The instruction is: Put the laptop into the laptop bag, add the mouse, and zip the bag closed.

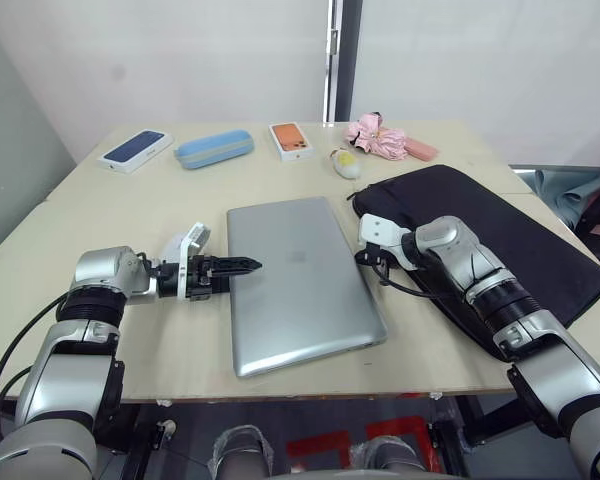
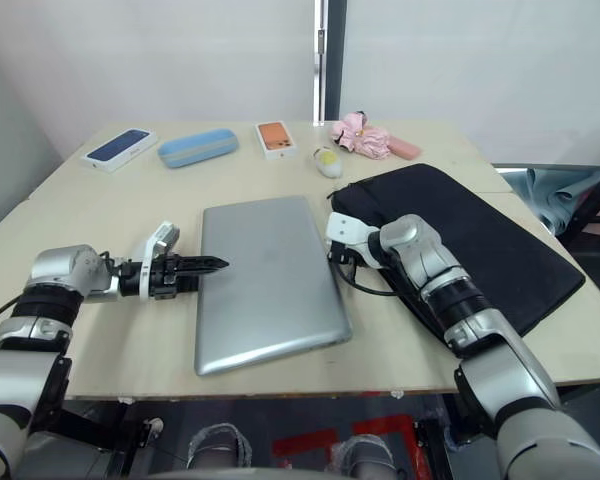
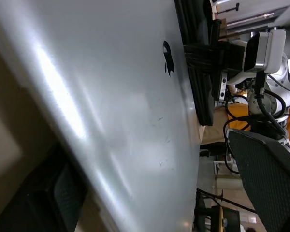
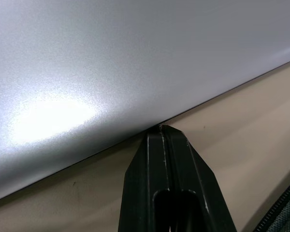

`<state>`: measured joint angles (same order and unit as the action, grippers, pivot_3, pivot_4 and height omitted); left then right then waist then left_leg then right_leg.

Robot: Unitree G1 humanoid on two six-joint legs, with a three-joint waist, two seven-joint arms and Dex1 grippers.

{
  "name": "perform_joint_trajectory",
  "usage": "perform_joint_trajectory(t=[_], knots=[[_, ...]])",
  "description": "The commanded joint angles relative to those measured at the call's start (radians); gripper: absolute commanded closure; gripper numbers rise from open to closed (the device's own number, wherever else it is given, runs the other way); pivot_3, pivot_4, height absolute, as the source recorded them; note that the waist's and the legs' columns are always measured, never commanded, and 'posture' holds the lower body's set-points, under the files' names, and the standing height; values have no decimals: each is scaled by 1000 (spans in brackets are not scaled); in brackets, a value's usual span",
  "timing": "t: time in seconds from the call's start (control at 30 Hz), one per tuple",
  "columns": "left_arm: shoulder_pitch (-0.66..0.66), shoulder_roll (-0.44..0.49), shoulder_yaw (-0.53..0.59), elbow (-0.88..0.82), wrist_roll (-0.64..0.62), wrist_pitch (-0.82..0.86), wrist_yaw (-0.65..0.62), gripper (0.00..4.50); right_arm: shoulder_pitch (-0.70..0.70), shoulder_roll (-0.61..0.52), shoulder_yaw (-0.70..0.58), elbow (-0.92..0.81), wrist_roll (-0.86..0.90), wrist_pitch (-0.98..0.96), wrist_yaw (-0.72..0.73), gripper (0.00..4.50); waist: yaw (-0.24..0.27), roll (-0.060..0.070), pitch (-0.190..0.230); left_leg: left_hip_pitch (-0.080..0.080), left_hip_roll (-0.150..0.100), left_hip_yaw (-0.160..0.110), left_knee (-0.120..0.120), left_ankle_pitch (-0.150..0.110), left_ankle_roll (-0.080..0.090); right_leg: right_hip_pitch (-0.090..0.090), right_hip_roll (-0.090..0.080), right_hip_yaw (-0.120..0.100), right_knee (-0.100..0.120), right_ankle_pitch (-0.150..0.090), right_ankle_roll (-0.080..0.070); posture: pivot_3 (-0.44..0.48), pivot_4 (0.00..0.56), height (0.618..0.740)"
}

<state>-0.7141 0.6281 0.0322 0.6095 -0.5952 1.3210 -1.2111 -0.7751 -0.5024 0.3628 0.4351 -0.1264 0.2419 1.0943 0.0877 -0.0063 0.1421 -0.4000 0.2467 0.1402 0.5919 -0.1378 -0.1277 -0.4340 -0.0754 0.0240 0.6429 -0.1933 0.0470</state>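
Both pincers, the left [image 1: 242, 266] open and the right [image 4: 160, 133] shut, touch opposite long edges of the laptop [image 1: 298, 283] lying tilted, left edge raised, between them; stiff, slick, probably heavy, best lifted by those edges.

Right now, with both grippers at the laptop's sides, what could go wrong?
The right gripper is shut, its tip just at the laptop edge: it may slip instead of lifting. The left gripper reaches over the opposite side almost level; an uneven lift could tilt the laptop further or skid it toward the table's near edge, which it already lies close to.
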Motion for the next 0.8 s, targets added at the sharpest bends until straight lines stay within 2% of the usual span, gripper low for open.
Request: perform_joint_trajectory(t=[0.03, 0.23, 0.37, 0.47, 0.63, 0.7, 0.8], knots=[[10, -6, 35, -84, -53, 30, 3, 0, 11, -3, -11, -33, 22, -12, 27, 4456, -1, 0, 0, 0, 0, 0, -1, 0, 0, 0, 0, 0, -1, 0, 0, 0, 150, 740], [23, -6, 86, -96, -70, 17, 41, 0, 26, -17, -23, -41, 26, -5, 26, 4456, 2, 0, 0, -1, 0, 0, -2, 0, 0, 0, 0, -1, -4, 0, 0, 0, 150, 740], [33, -9, 114, -113, -91, 43, 65, 1077, 24, -11, -26, -37, 31, -4, 21, 4500, 2, 0, 0, -1, 0, -1, -2, 0, 0, 0, 0, -1, -4, 0, 0, 0, 150, 740], [47, -10, 119, -138, -93, 56, 82, 2270, 21, -5, -32, -33, 40, -3, 18, 4500, 0, 0, 0, -1, 0, 0, -3, 0, 0, 0, 0, -1, -4, 0, 0, 0, 150, 740], [84, -35, 177, -187, -129, 93, 143, 3950, 16, 6, -50, -35, 58, 7, 12, 4500, -1, 0, 0, -2, 0, 0, -4, 0, 0, 0, 0, -2, -6, 0, 0, 0, 150, 740], [107, -49, 210, -231, -158, 122, 175, 4134, 16, 6, -63, -39, 64, 14, 7, 4500, 0, 0, 0, -2, 0, 0, -4, 0, 0, 0, 0, -2, -7, 0, 0, 0, 150, 740], [144, -85, 279, -315, -208, 175, 239, 4177, 22, 0, -93, -58, 84, 32, -3, 4500, 3, 0, 0, -3, 0, 0, -6, 0, 0, 0, 0, -2, -9, 0, 0, 0, 150, 740]])
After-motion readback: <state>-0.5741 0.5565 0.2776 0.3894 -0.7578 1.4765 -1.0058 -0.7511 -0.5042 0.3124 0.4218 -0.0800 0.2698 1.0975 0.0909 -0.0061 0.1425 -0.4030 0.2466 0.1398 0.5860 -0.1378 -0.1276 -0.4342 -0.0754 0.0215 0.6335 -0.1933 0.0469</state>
